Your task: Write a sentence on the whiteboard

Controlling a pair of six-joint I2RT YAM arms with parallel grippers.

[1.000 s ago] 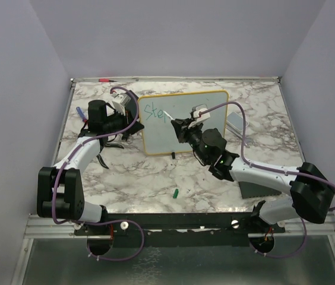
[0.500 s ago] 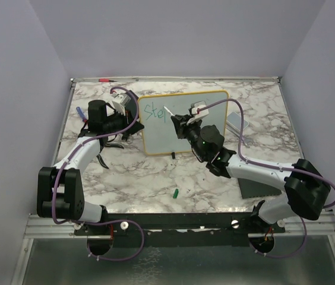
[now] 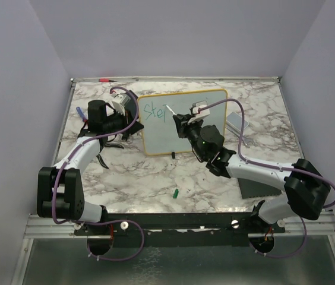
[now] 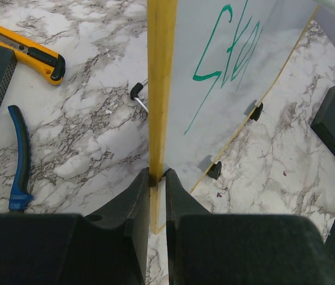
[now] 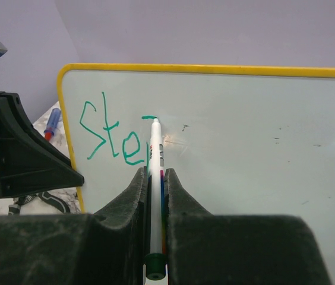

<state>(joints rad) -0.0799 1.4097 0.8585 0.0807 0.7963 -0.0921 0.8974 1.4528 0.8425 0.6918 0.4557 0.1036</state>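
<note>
On marble table (image 3: 144, 178): left hand (image 4: 157, 177) clamped on whiteboard (image 5: 245, 148) frame; right hand (image 5: 154, 178) gripping marker (image 5: 154, 148), barrel half-hiding green sentence's (image 5: 105, 133) last letter.

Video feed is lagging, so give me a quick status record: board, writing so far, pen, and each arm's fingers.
whiteboard: standing on its feet on the marble table
sentence: green "Ste" written, next letter just begun
marker: tip against the board, right of the "e"
left fingers: shut on the whiteboard's left frame edge
right fingers: shut on the marker
green cap: on the table, in front of the board and apart from it
</note>
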